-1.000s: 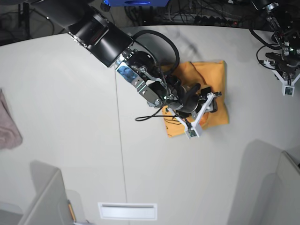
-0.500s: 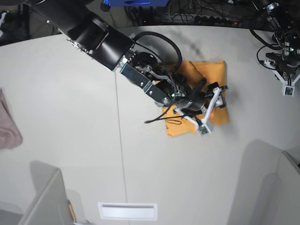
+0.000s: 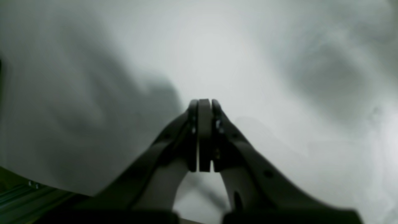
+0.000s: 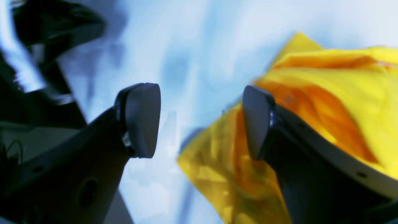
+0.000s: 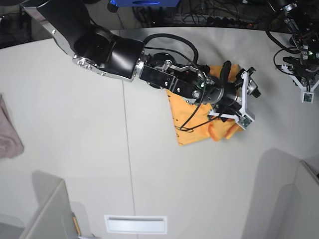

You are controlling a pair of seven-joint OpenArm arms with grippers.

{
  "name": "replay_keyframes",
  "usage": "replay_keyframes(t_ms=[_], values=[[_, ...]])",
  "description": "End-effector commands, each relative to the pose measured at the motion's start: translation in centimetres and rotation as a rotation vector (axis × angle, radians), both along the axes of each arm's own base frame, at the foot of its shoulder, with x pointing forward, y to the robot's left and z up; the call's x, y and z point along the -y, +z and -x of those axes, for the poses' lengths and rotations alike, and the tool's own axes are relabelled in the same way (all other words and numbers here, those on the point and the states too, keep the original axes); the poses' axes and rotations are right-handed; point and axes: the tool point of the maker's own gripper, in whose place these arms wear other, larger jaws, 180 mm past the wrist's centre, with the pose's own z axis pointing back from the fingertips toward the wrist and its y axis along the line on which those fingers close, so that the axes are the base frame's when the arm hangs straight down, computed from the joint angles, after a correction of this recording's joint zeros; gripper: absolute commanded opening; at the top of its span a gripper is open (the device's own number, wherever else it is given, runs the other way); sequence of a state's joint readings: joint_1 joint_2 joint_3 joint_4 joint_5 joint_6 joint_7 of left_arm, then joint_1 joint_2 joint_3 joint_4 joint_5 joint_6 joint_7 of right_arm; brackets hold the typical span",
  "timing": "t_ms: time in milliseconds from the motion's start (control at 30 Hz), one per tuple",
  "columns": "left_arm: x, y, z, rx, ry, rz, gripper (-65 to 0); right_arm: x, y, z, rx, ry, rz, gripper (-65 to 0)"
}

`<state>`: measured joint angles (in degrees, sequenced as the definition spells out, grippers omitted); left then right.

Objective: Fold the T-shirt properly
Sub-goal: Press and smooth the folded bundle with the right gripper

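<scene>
Yellow-orange cotton — the T-shirt (image 5: 197,127) lies bunched and partly folded on the pale table (image 5: 65,129), right of the table's seam line in the base view and toward the far edge. Its near-left corner lies flat; the right part is rumpled and mostly hidden under the right arm (image 5: 114,50).

Right arm reaches across from the upper left of the base view, wrist over the shirt. Right gripper (image 5: 245,99) sits at the shirt's right edge, jaws spread wide. In the right wrist view the two dark pads stand well apart with bare table between them; the cloth (image 4: 326,93) lies just behind and beside the right-hand pad (image 4: 256,124), folds raised, one pointed corner sticking up. No cloth is between the pads — released, nothing held. Whether the right-hand pad touches the fabric cannot be told; the view is blurred.

Left gripper (image 5: 306,92) hangs at the far right edge of the base view, well apart from the shirt, over bare table. Left wrist view: fingertips (image 3: 204,107) pressed flat together, clenched on nothing, with only grey blurred table surface beyond.

A small pinkish cloth (image 5: 9,134) lies at the left edge of the table, well apart from the shirt. Cables (image 5: 199,15) lie behind the table's far edge.
</scene>
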<state>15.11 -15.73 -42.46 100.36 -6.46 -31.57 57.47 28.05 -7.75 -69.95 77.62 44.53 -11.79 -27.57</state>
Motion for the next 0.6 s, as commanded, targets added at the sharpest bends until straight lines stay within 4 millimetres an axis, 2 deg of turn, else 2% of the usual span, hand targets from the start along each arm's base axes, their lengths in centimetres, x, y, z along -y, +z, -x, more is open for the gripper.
replay_keyframes(t_ms=[0,133,167,233,267,333,400,433,467,567], values=[[-0.6,1.3,-0.7,0.032,-0.011,-0.029,-65.0,-1.7,3.8,0.0,0.062,0.040,-0.099,-26.1],[-0.7,1.9,-1.8,0.062,-0.009,-0.029,-65.0,-2.1,7.1,2.5,0.085,0.128,-0.138,-26.4],[-0.7,2.0,-2.0,0.066,-0.009,-0.028,-65.0,-1.9,8.0,2.7,0.099,0.146,-0.142,-26.7],[-0.7,2.2,-2.3,0.077,-0.009,-0.031,-65.0,-0.7,8.3,2.1,0.168,0.150,-0.098,-27.0],[-0.7,2.3,-2.4,0.080,-0.009,-0.031,-65.0,0.1,8.3,1.4,0.207,0.135,-0.078,-28.5],[-0.7,2.5,-2.6,0.086,-0.011,-0.033,-65.0,2.4,8.3,-1.6,0.257,0.036,-0.052,-37.4],[-0.6,2.4,-2.5,0.082,-0.011,-0.033,-65.0,5.1,7.5,-4.5,0.244,-0.091,-0.035,-52.5],[-0.6,2.3,-2.4,0.082,-0.011,-0.030,-65.0,6.4,7.3,-5.9,0.237,-0.147,-0.030,-62.7],[-0.5,2.2,-2.3,0.079,-0.010,-0.028,-65.0,7.5,6.9,-6.8,0.222,-0.187,-0.025,-65.0],[-1.1,2.2,-1.5,0.073,0.009,-0.034,-65.0,10.3,4.7,-9.0,0.176,-0.279,0.018,-65.0]])
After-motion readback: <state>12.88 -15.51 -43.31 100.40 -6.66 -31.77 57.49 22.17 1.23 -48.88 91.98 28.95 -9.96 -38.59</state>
